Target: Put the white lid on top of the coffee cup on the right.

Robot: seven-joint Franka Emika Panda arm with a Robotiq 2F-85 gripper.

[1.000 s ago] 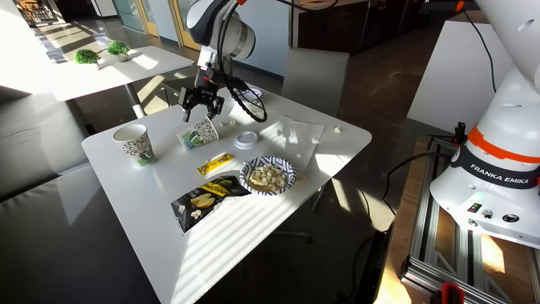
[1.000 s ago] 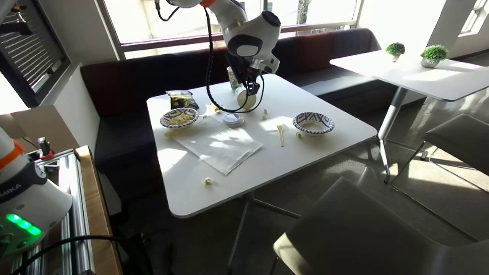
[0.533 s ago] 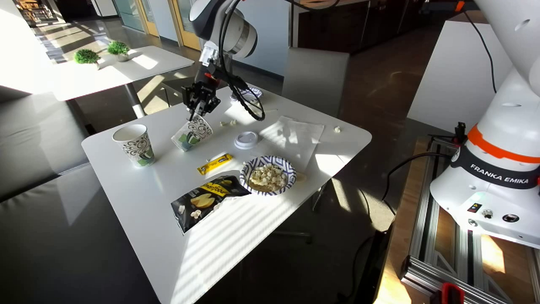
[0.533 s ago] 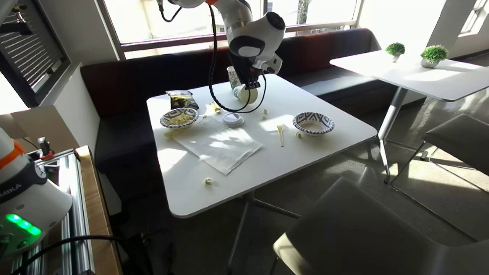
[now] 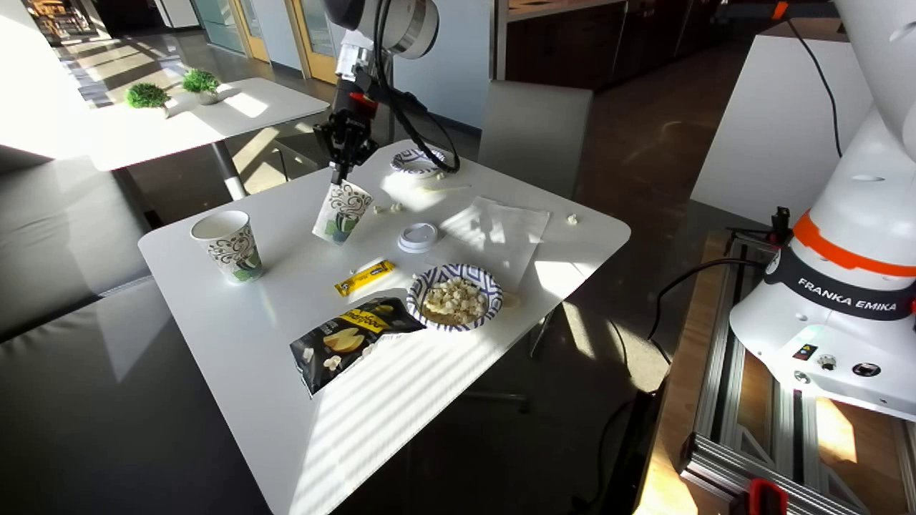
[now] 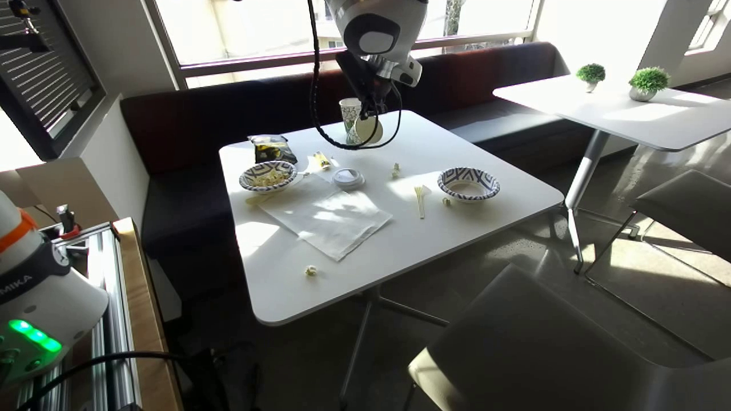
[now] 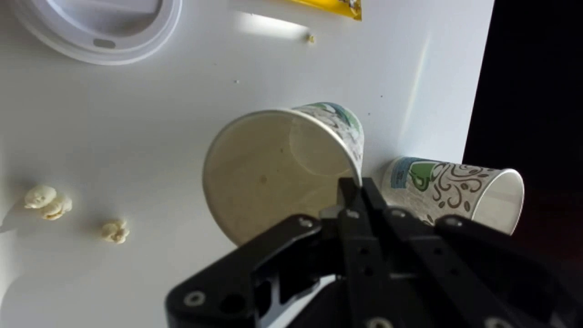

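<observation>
Sunlit table (image 5: 243, 336): pincer (image 5: 338, 176) grips the coffee cup (image 5: 342, 213) by its rim, the cup's long axis leaning, bottom below the pincer; white lid (image 5: 418, 237) lies near the pincer, toward the robot's base (image 5: 823, 300).

I've free tabletop (image 5: 383, 236) between the gripped paper cup (image 5: 343, 212) and white lid (image 5: 417, 237); opposite, the upright paper cup (image 5: 232, 248) obstructs me.
</observation>
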